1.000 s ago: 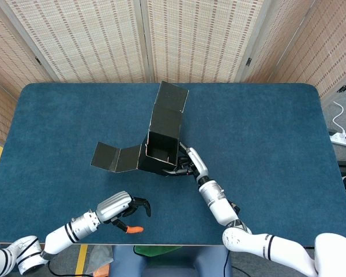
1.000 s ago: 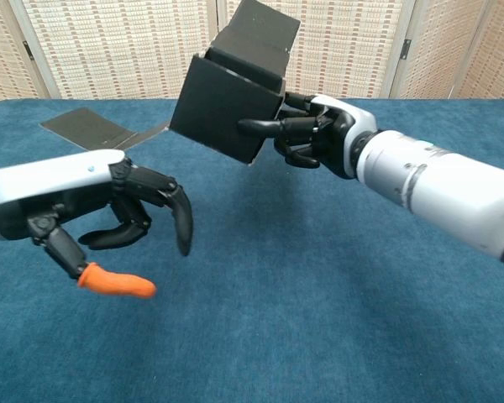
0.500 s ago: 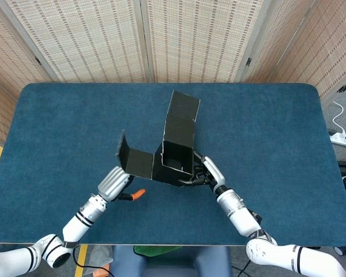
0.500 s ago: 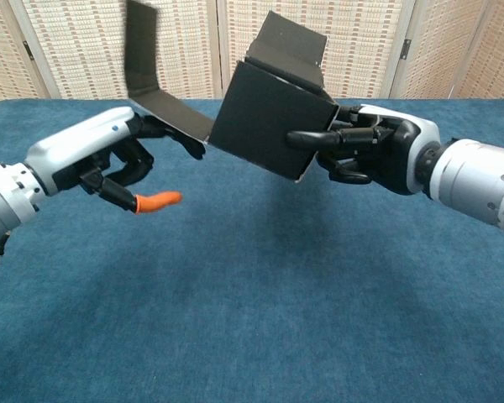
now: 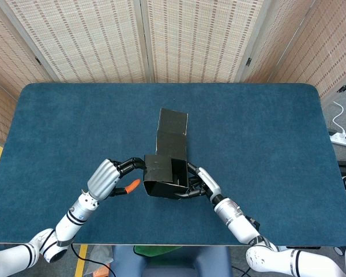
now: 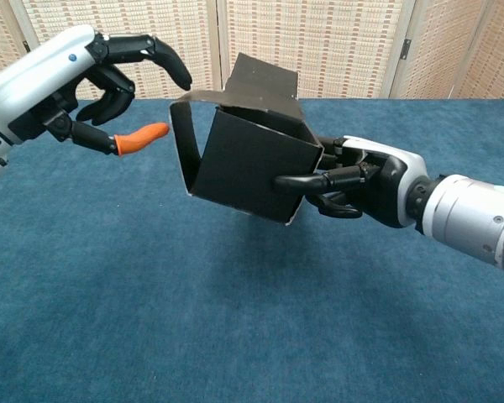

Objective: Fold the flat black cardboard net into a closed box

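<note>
Since the earlier frames the long side flap has swung up from lying out flat and now folds over the open mouth of the cardboard box (image 5: 166, 173), and the left robot hand (image 5: 105, 178) has risen a little to the flap's free edge.

The box looks light and stiff, its panels creased at the folds; thin card like this probably dents under a hard pinch and springs back open when released. Judging by this, the best hold is flat against a panel near a crease, not on a loose edge.

The right robot hand (image 6: 361, 180) grips the box body from about 4 o'clock in the head view, fingers pressed on its near wall, holding it tilted above the table. The left robot hand sits at about 9 o'clock of the box, fingers spread and curved, touching or just beside the flap; whether it grips anything I cannot tell. A lid panel (image 5: 173, 122) stands out at 12 o'clock, unfolded.
</note>
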Available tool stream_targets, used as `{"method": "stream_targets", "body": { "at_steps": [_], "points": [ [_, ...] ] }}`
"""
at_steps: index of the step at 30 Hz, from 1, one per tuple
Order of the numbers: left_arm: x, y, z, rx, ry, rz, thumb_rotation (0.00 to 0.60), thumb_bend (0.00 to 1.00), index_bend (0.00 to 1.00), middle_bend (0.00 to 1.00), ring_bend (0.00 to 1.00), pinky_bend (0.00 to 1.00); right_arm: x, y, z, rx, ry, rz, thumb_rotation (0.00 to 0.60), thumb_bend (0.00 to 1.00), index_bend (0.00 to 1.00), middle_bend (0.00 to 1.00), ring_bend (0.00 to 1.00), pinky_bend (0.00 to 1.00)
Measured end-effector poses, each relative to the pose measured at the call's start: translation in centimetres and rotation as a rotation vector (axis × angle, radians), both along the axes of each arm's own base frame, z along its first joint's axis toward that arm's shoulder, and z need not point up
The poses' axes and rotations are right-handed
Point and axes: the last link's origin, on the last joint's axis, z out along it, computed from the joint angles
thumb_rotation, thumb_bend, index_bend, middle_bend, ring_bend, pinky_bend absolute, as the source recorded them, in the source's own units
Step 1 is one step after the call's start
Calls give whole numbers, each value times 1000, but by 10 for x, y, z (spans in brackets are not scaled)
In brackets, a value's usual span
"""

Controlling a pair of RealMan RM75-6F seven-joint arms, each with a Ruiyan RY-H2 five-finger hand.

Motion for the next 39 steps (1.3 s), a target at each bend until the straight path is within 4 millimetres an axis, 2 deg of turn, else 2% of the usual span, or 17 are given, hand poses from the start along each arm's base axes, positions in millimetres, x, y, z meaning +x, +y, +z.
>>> {"method": "stream_targets", "body": {
  "at_steps": [4, 9, 14, 26, 39],
  "points": [
    [3, 1, -1, 12, 37, -29, 600, 374, 377, 425, 874, 930, 2, 1, -3, 5, 1, 13, 600, 250, 543, 604, 772, 1000],
    [3, 3, -2, 55, 99, -62, 600, 373, 342, 365, 867, 929, 2, 2, -7, 6, 18, 27, 600, 250, 543, 605, 772, 1000],
    [4, 2, -4, 57, 111, -79, 600, 372, 341, 360, 866, 930, 3, 2, -11, 10, 27, 33, 600, 250, 543, 605, 772, 1000],
    [1, 4, -13, 57, 223, -151, 600, 373, 446, 441, 867, 929, 1, 2, -20, -13, 80, 62, 600, 250, 543, 605, 772, 1000],
    [-9, 9, -45, 47, 294, -202, 600, 372, 465, 449, 866, 929, -1, -3, -46, -53, 183, 111, 600, 250, 543, 604, 772, 1000]
  ]
}}
